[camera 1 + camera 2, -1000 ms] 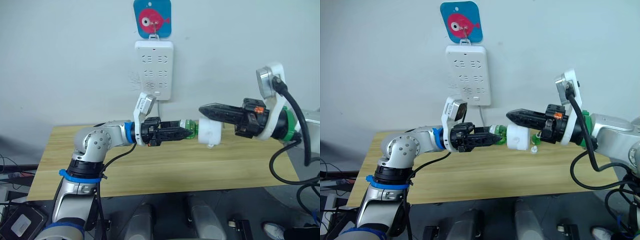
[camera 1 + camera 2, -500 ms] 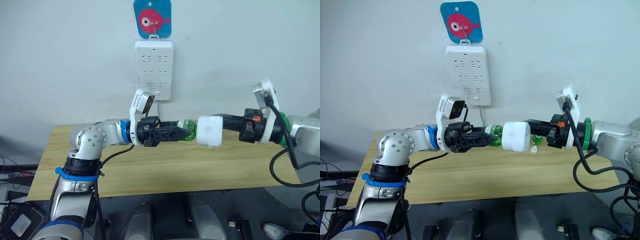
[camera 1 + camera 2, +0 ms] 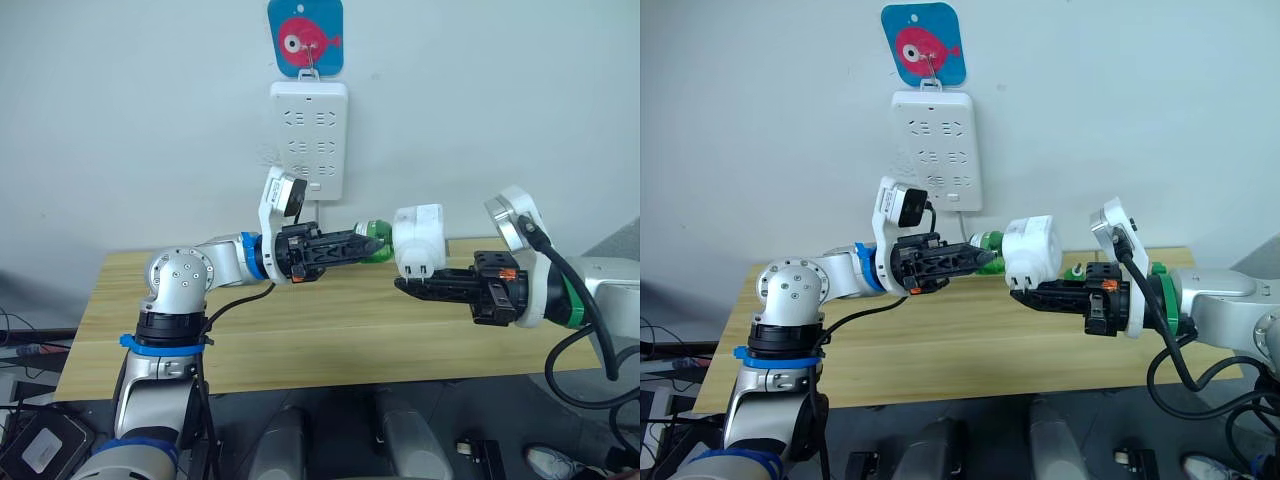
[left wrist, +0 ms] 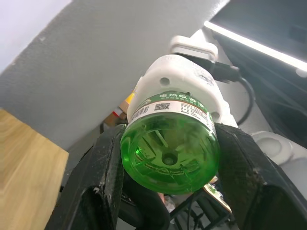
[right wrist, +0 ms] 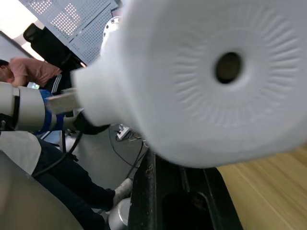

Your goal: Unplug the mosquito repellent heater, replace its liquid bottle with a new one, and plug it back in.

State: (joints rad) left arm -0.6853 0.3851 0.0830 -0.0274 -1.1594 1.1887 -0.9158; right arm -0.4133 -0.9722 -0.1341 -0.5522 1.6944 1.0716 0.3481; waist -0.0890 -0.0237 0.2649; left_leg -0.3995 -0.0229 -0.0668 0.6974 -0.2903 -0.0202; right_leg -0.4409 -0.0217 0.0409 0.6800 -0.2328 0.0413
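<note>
Two arms met above the wooden desk (image 3: 300, 340), in front of the white power strip (image 3: 308, 138) that hung on the wall under a blue card with a pink fish (image 3: 305, 36). On my left side, my left end effector (image 3: 350, 246) was clamped on the green liquid bottle (image 3: 374, 241), one black finger (image 4: 103, 177) pressed to each flank of its round base, which faced the left wrist camera. The bottle lay roughly level, its neck set into the mosquito repellent heater (image 3: 418, 240), so bottle and heater were joined in mid-air between my arms. Farther right, the heater's two metal prongs pointed downward and its round top vent faced my right wrist camera. My right end effector (image 3: 420, 288) reached in just beneath the heater, touching its underside; its fingers were fully shut.
</note>
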